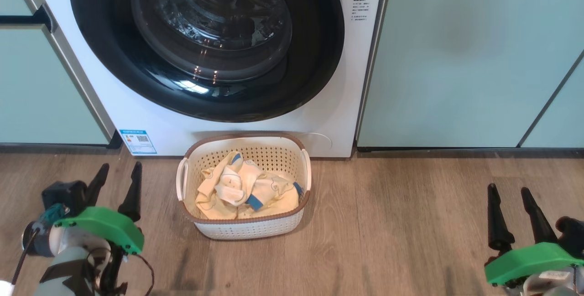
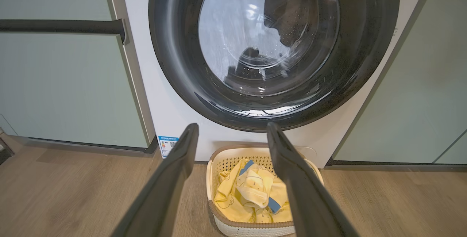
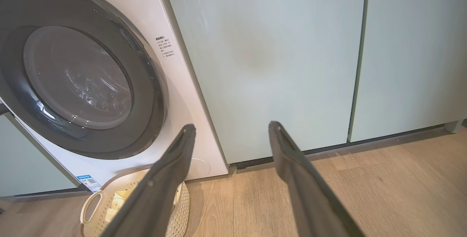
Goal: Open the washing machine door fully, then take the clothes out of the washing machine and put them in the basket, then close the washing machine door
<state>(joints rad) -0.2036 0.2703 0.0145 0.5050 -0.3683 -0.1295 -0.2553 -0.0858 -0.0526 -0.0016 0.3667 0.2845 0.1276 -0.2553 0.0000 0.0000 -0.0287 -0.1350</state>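
the washing machine (image 1: 319, 125) stands between the left cabinet (image 1: 45, 86) and the right cabinet (image 1: 456, 59). the washing machine door (image 1: 105, 59) lies closed against the machine's front. the basket (image 1: 246, 231) sits on the floor (image 1: 388, 223) just before the machine, below the door, with the clothes (image 1: 242, 191) in it. the left gripper (image 1: 121, 166) is near the basket's left side, and the right gripper (image 1: 508, 189) is well apart on its right.

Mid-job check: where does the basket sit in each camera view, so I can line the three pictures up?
Head view: basket at bottom centre, right below the washing machine.
Left wrist view: basket at bottom centre, cut off by the lower edge.
Right wrist view: basket in the bottom left corner, partly in frame.
Shared landmark: blue sticker low on the machine front, left of the basket.
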